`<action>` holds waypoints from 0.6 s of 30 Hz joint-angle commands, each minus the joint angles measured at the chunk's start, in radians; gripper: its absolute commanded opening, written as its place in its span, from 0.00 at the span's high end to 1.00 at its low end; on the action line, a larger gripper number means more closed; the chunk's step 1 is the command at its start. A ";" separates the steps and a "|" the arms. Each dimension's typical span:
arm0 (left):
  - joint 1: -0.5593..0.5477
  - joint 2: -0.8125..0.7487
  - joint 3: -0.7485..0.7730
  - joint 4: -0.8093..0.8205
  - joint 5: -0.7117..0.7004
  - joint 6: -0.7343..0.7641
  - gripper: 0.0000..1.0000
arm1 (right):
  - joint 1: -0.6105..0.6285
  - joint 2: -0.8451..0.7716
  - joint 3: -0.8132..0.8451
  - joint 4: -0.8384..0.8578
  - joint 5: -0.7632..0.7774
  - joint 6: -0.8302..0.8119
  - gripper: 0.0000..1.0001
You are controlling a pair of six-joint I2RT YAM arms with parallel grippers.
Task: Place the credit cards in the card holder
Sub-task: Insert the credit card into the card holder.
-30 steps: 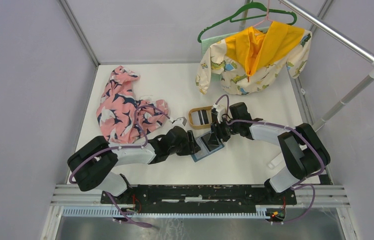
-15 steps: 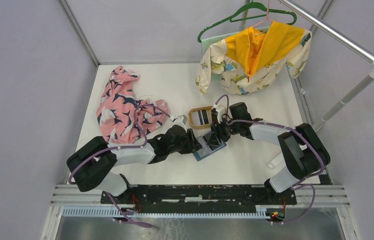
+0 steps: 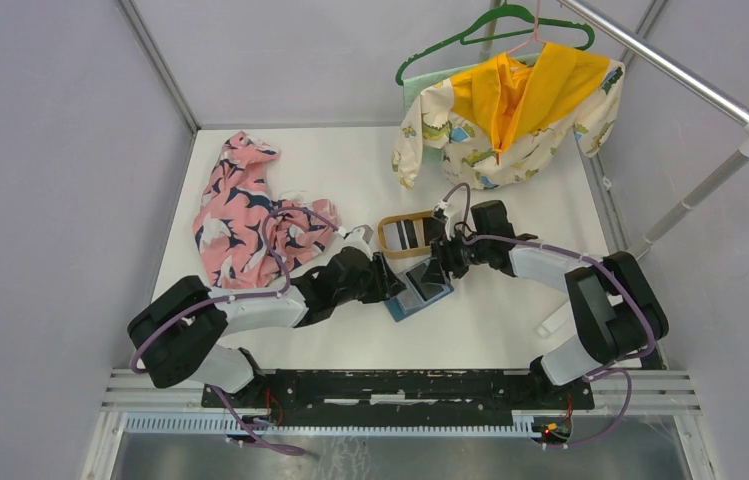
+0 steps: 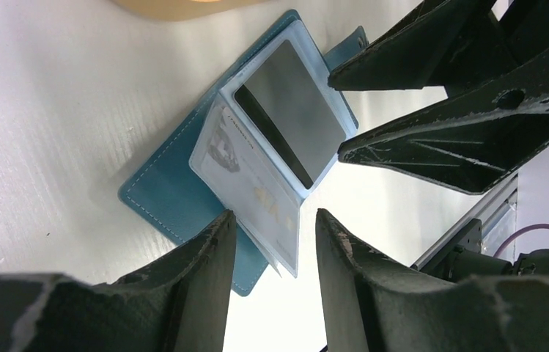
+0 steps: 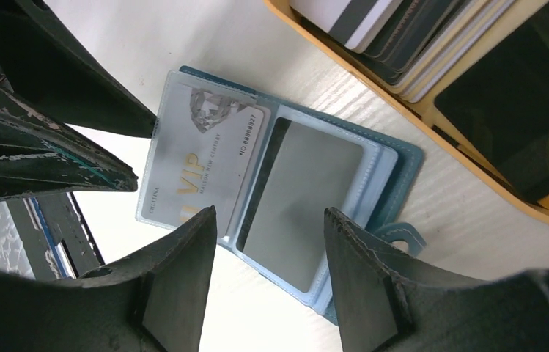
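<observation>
"Where's the card holder?"
"Lying open mid-bench, toward the near edge, just beside the tray of credit cards."
"And the hands?"
"The left hand and right hand are both released, fingers spread over it, grasping nothing."

Left gripper has crept forward, up against the card holder, and its jaws are a bit narrower but still apart. Right gripper has lifted slightly over the holder, and that arm's elbow has slid outward.
</observation>
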 commanded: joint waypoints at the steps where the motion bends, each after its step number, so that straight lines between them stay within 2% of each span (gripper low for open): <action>1: 0.003 -0.042 0.001 -0.010 -0.054 -0.013 0.49 | -0.030 -0.017 0.022 0.002 -0.018 -0.007 0.38; 7: 0.002 -0.147 -0.036 -0.111 -0.151 0.013 0.42 | -0.042 0.024 0.027 -0.007 -0.035 0.001 0.39; 12: 0.002 -0.146 -0.048 -0.028 -0.068 0.038 0.42 | -0.042 0.042 0.027 -0.010 -0.031 0.001 0.40; 14: 0.002 -0.107 -0.036 0.014 -0.023 0.041 0.45 | -0.041 0.051 0.027 -0.010 -0.030 0.002 0.40; 18: 0.002 -0.006 0.006 0.061 0.027 0.041 0.57 | -0.041 0.067 0.027 -0.019 -0.013 -0.001 0.40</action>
